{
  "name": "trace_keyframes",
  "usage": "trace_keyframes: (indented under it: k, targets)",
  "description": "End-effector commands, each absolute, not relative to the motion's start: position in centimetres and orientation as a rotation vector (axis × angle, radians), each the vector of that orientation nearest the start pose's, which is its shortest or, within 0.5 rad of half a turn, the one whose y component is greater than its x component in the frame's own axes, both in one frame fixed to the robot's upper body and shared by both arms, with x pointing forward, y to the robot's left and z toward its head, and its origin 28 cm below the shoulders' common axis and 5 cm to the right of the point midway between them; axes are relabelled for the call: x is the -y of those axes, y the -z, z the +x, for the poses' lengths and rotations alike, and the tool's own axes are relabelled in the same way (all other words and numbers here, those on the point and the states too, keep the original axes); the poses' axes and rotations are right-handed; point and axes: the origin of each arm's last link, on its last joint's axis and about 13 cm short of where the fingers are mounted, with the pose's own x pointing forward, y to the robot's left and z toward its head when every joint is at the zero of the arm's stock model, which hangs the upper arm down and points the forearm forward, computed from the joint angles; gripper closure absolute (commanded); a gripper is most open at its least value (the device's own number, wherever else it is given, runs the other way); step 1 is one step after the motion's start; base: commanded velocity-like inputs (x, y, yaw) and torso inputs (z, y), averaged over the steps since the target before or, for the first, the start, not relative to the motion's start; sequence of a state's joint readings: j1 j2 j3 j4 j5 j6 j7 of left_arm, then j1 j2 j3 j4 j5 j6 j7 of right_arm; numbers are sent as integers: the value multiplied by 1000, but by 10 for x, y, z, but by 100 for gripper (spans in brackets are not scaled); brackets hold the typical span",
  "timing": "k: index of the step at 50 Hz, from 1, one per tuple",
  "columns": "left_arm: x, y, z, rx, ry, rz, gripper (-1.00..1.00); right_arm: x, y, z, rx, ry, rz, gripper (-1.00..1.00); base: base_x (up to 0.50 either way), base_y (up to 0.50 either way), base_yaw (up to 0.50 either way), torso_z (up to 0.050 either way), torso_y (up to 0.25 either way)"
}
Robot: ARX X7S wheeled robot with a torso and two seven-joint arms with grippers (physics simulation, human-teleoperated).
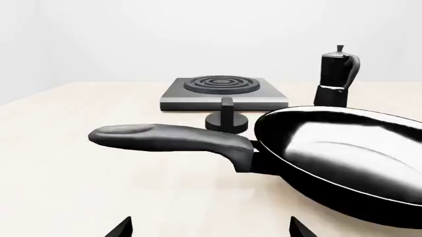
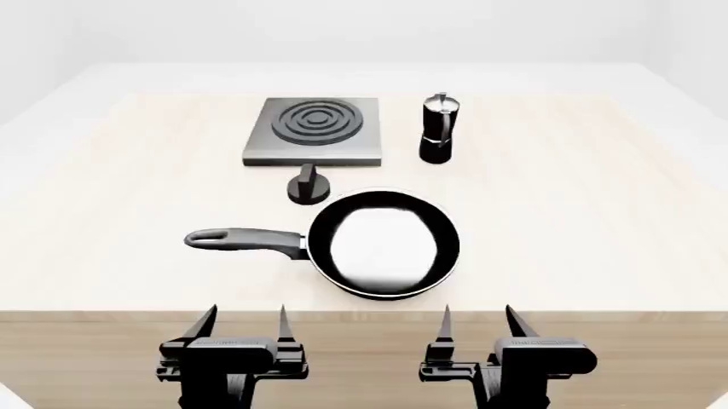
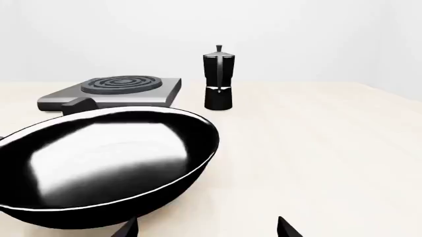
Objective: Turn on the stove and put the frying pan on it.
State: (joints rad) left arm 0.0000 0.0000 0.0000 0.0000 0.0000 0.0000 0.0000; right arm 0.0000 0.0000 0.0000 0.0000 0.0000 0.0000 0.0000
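Our left gripper (image 2: 240, 328) low before us, jaws spread apart and holding nothing, our right gripper (image 2: 476, 326) beside it, likewise spread, both pointing forward, level

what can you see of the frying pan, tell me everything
The frying pan is round and black with a glossy, reflective inside and a thin pale rim. Its long dark matte handle points toward the robot's left. It sits upright and empty on the light wooden table, just in front of the knob, near the table's front edge. Neither gripper touches it.
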Motion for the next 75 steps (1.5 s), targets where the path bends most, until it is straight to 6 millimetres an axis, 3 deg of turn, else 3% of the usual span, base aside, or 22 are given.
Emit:
trace_keyframes:
  k: [1,15,19,20,22,23,26,29,36,60,66,75]
  targets:
    - [-205,-13,211,-1,-3,2,-100,96,-13,211,2,10,-17,-100,0,0,0,0,0]
    - [-205,-11,211,-8,1,26,-100,95,-10,212,-17,-12,-38,-100,0,0,0,0,0]
    - [-205,-14,210,-22,19,40,-100,95,-26,211,-3,-8,-24,-100,0,0,0,0,0]
    - [-204,-20,210,-32,26,43,-100,96,-47,213,38,-17,-51,-100,0,0,0,0,0]
    - [-205,-69,220,33,2,72,-100,98,-77,219,51,-33,-26,-100,0,0,0,0,0]
    - [-206,-100,228,78,20,52,-100,99,-102,226,70,-17,-89,-100,0,0,0,0,0]
    - [-207,-156,235,133,44,84,-100,101,-153,236,67,-16,-99,-100,0,0,0,0,0]
    - [-207,-171,237,144,44,82,-100,104,-171,241,93,20,-104,-100,0,0,0,0,0]
    - [-209,-160,240,119,45,70,-100,106,-175,239,127,45,-131,-100,0,0,0,0,0]
    - [-210,-158,243,127,40,56,-100,117,-176,244,122,112,-138,-100,0,0,0,0,0]
    - [-211,-158,244,131,32,57,-100,154,-190,247,157,458,-200,-100,0,0,0,0,0]
    - [-213,-158,244,132,23,62,-100,196,-195,225,146,640,-133,-100,0,0,0,0,0]
